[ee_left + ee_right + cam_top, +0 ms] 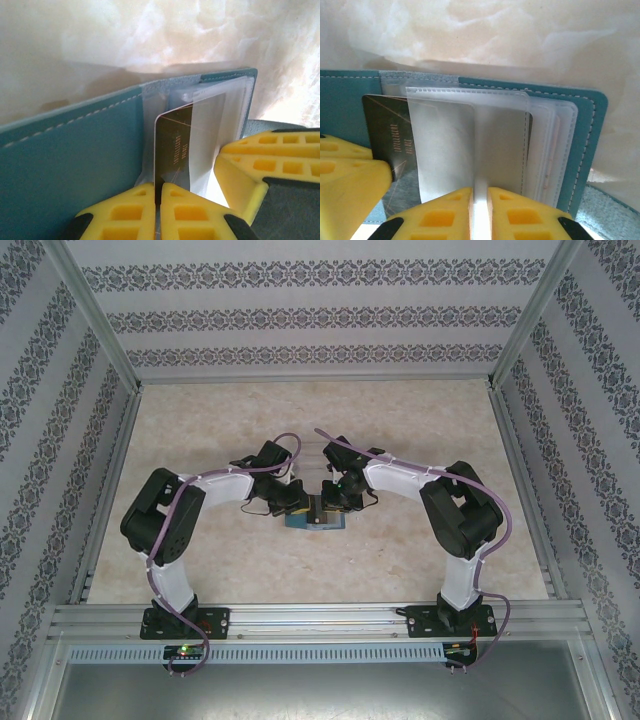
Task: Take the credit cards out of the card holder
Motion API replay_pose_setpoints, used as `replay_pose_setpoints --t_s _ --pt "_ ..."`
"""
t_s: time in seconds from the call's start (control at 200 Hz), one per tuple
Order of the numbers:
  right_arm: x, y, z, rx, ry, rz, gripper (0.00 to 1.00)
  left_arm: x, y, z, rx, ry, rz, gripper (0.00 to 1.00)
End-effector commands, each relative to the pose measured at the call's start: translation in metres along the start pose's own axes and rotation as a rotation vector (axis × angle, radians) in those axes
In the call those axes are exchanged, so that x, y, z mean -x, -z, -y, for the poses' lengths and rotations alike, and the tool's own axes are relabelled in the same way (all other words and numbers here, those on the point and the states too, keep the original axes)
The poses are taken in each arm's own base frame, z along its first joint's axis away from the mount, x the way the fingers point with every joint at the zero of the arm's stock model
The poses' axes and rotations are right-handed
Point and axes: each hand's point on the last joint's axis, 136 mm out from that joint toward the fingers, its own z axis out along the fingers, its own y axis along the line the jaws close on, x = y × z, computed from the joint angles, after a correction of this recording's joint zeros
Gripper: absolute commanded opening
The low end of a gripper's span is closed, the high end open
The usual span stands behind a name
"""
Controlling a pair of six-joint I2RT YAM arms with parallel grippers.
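Card holder: the teal-blue, stitched soft wallet [318, 518] lies open on the marbled beige tabletop [250, 420], a little toward 6 o'clock from its middle, between both arms.
Left pincer: the left pincer [158, 196] is clenched on the near edge of a thin, dark brown-gold credit card [175, 145].
Card: one part is bare, and the rest lies under a clear plastic sleeve [500, 145] of the holder.
Right pincer: the right pincer [480, 197] is slightly open at that sleeve's edge; one of its yellow fingers shows at 4 o'clock in the left wrist view.
Step in hand: probably drawing this card out.
Doing it well: pull flat and straight along the card, away from the sleeve's mouth. The right pincer should anchor the film so the wallet does not drag. The left should pinch the card alone, not the plastic.
Hard to make out: the frosted layers hide how many cards remain. From above, the arms cover most of the holder. The card's print is too blurred to read.
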Motion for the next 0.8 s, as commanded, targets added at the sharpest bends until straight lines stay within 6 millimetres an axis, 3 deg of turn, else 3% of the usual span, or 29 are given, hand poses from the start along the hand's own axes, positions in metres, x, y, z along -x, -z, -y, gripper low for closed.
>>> replay_pose_setpoints --t_s 0.0,0.41,0.794 --pt "-0.009 -0.005 0.016 -0.072 0.002 -0.03 0.18 -0.006 0.012 -0.016 0.101 -0.019 -0.007 0.07" --pt "-0.008 -0.005 0.016 -0.072 0.005 -0.03 0.18 -0.008 0.026 -0.035 0.215 -0.027 0.018 0.07" --pt "-0.009 -0.004 0.016 -0.072 0.004 -0.03 0.17 -0.001 0.034 -0.038 0.235 -0.01 0.067 0.07"
